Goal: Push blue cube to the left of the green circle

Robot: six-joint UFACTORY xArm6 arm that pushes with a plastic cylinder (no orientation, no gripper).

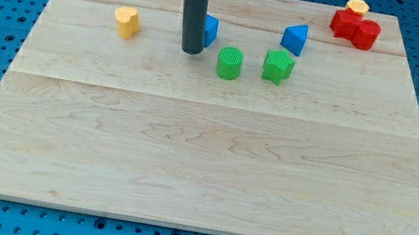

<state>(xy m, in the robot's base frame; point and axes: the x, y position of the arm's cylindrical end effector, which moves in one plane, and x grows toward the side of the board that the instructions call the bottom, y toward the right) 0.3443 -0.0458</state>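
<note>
The blue cube [210,30] lies near the view's top, mostly hidden behind my dark rod. My tip [192,50] rests on the board just left of and below the cube, touching or nearly touching it. The green circle, a short cylinder [230,63], stands a little to the right of my tip and below-right of the cube. The cube sits up and to the left of the circle.
A green star-like block [279,66] stands right of the circle. A blue triangular block [294,39] is above it. A yellow heart [126,22] lies to the left. Two red blocks [354,26] and a yellow block [358,6] sit at top right on the wooden board [209,169].
</note>
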